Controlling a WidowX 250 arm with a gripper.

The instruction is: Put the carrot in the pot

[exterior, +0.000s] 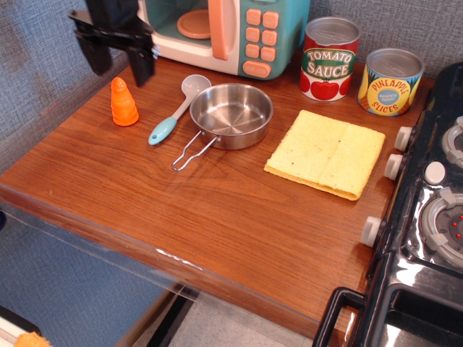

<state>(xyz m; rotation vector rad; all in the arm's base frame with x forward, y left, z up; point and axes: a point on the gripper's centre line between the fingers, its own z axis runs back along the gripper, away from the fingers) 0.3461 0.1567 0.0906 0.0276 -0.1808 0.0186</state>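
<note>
The orange ridged carrot (123, 103) stands upright on the wooden counter at the left. The shiny steel pot (233, 114) with a looped wire handle sits to its right and is empty. My black gripper (118, 66) hangs just above and slightly behind the carrot. Its two fingers are spread apart with nothing between them.
A spoon with a teal handle (177, 112) lies between the carrot and the pot. A toy microwave (224, 32) stands at the back. A tomato sauce tin (329, 59) and a pineapple tin (391, 81) stand at the back right. A yellow cloth (327, 152) lies right of the pot. A stove (434, 210) is at the right edge.
</note>
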